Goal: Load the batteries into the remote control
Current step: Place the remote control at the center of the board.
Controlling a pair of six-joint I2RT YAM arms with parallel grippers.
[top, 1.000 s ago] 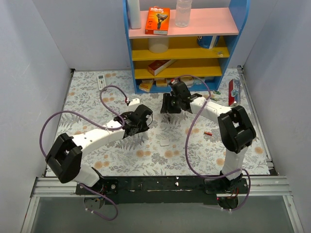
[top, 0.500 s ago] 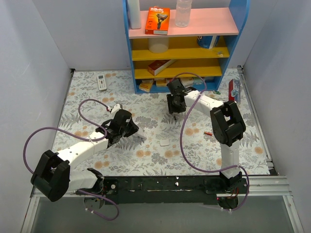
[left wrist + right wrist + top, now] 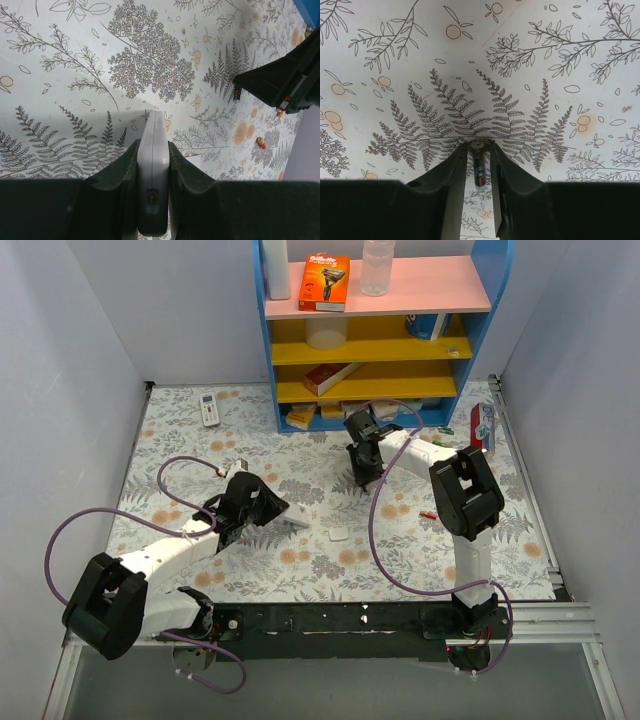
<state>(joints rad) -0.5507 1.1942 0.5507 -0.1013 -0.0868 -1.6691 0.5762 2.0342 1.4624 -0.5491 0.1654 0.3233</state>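
A small buttoned remote (image 3: 208, 408) lies on the floral mat (image 3: 170, 465), left of the blue shelf (image 3: 420, 285). In front of the shelf and to its left, the left gripper (image 3: 152, 148) is clamped on the remote control (image 3: 152, 182), held edge-up. A small white cover (image 3: 338, 534) lies right of it, well in front of the shelf. Close before the shelf's foot, the right gripper (image 3: 480, 150) pinches one battery (image 3: 479, 172) above the mat. A loose battery (image 3: 428, 513) lies farther right, and a packet (image 3: 483, 427) sits by the shelf's right side.
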